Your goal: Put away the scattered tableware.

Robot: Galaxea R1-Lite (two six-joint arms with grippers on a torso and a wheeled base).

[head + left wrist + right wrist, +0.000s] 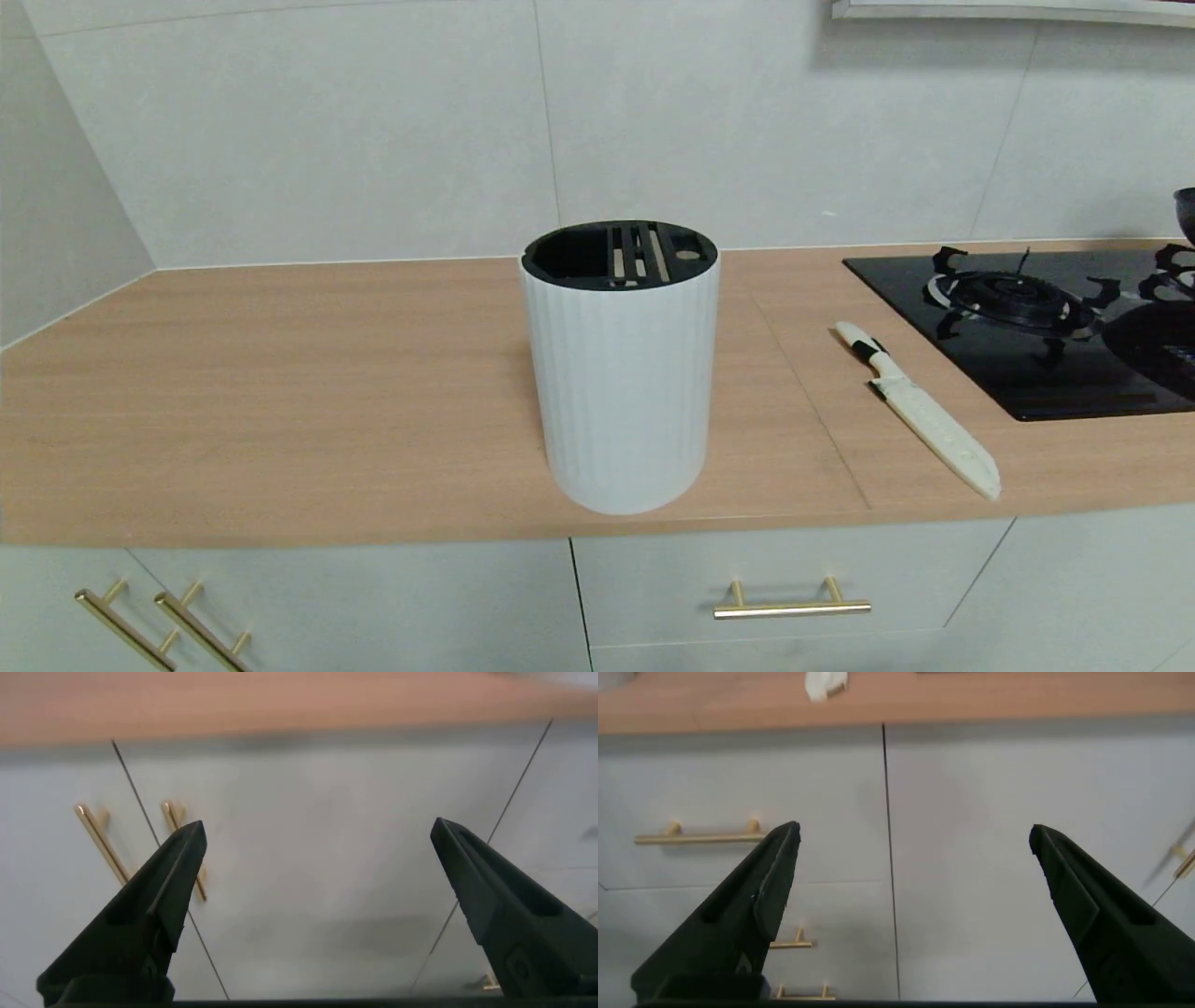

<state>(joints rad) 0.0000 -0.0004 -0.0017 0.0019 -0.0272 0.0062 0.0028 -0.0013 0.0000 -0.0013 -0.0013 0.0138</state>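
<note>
White on wood: our knife [920, 411] lies flat on the counter [280, 392], near the hob [1027, 327] and apart from the block [621, 392], its tip toward the front edge. The block stands upright near that edge with its slots [638, 254] facing up, which we judge suits a blade dropped in from above. Our left gripper [318, 877] and right gripper [915, 877] hang low before the doors [990, 812], jaws apart and holding nothing. We judge the right one nearer the knife.

Head view angled down on countertop [280, 401], wrist views low, near, facing shared cabinet fronts [990, 840]
</note>
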